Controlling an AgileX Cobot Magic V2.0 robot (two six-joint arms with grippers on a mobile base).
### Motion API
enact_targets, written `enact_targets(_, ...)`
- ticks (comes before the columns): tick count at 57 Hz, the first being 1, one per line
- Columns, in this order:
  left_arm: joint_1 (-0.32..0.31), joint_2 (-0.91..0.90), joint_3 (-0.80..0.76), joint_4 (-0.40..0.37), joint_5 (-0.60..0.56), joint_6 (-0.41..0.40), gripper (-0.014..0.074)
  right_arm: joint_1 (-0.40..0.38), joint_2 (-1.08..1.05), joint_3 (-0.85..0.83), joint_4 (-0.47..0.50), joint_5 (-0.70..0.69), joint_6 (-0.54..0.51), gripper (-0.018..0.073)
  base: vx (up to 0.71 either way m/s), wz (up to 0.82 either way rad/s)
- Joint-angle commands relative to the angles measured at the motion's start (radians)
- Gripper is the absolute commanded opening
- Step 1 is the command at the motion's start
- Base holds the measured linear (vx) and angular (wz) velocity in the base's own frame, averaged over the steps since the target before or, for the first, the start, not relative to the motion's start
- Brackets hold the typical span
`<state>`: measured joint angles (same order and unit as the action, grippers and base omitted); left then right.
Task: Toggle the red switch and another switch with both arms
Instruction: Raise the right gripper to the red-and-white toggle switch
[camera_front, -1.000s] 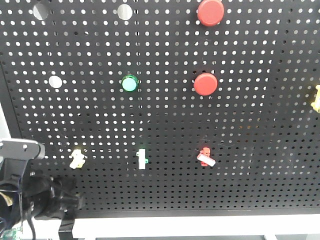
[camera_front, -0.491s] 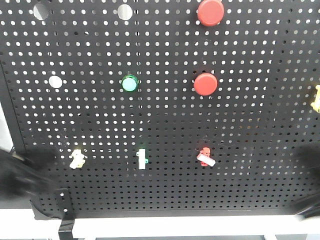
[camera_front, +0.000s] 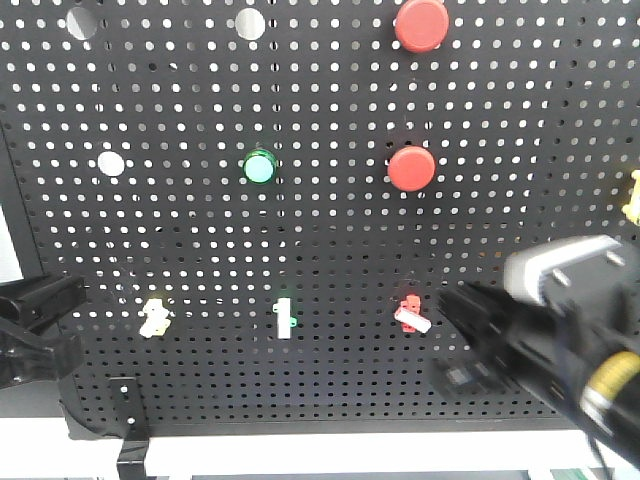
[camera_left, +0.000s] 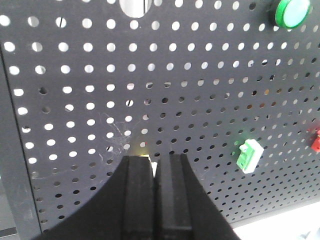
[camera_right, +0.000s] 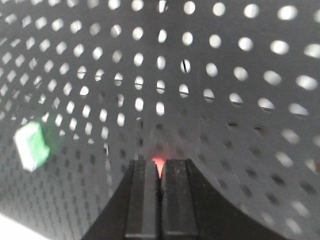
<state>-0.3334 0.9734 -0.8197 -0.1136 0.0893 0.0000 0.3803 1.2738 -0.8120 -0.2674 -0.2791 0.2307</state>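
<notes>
Two grippers sat nearest the cameras. The left gripper (camera_left: 155, 162) had its fingers pressed together on nothing, and the pale yellow switch (camera_front: 154, 317) peeked out just past their tips, at 12 o'clock in the left wrist view. The right gripper (camera_right: 160, 167) was likewise closed and empty, with the red switch (camera_front: 410, 315) showing as a red glow just beyond its tips. Whether either gripper touched its switch could not be told. From the front, the left arm (camera_front: 35, 325) sat at 8 o'clock near the yellow switch. The blurred right arm (camera_front: 530, 340) sat at 4 o'clock, its tip just beside the red switch's white lever. Between the two switches a green switch (camera_front: 285, 318) stood at 6 o'clock on the black pegboard (camera_front: 500, 120). Farther up were a green lamp (camera_front: 259, 166) at 11 o'clock, a red button (camera_front: 411, 168) at 1 o'clock and another red button (camera_front: 420, 25) at the top edge.
</notes>
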Motion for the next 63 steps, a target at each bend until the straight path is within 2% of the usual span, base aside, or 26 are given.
enact_targets(1,-0.005,-0.016,-0.030,-0.005,-0.077,0.000,0.0003,0.030,0.000,-0.053,-0.002,-0.100,-0.003,-0.0006,0.00,0.00)
enact_targets(24,-0.005,-0.016,-0.030,-0.005,-0.075,0.000,0.0003,0.035,0.084,-0.110,0.011,-0.097,-0.003,-0.0006,0.00,0.00)
enact_targets(49,-0.005,-0.016,-0.030,-0.005,-0.075,0.000,0.0003,0.040,0.179,-0.108,-0.001,0.041,0.001,-0.0006,0.00,0.00)
enact_targets(63,-0.005,-0.016,-0.030,-0.005,-0.076,0.000,0.0003,0.094,0.118,-0.108,-0.002,0.180,-0.003,-0.0006,0.00,0.00)
